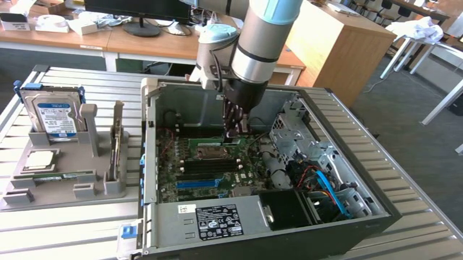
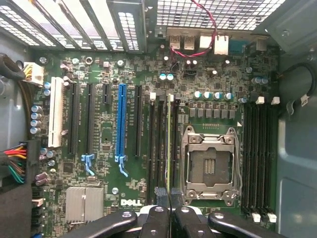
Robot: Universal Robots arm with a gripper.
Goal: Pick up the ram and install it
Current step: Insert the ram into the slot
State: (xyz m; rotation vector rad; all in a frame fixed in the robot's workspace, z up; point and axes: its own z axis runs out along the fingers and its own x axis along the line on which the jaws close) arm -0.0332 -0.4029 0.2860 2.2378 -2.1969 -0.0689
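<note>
My gripper reaches down inside the open computer case, just over the motherboard. In the wrist view its dark fingers are shut on the ram. The ram is seen edge-on as a thin green stick. It stands in line with the black memory slots beside the open processor socket. Whether its lower edge touches a slot I cannot tell.
A long blue slot and a white slot lie further along the board. More black slots flank the socket's other side. Outside the case, a grey fixture holds a hard drive and a square silvery chip.
</note>
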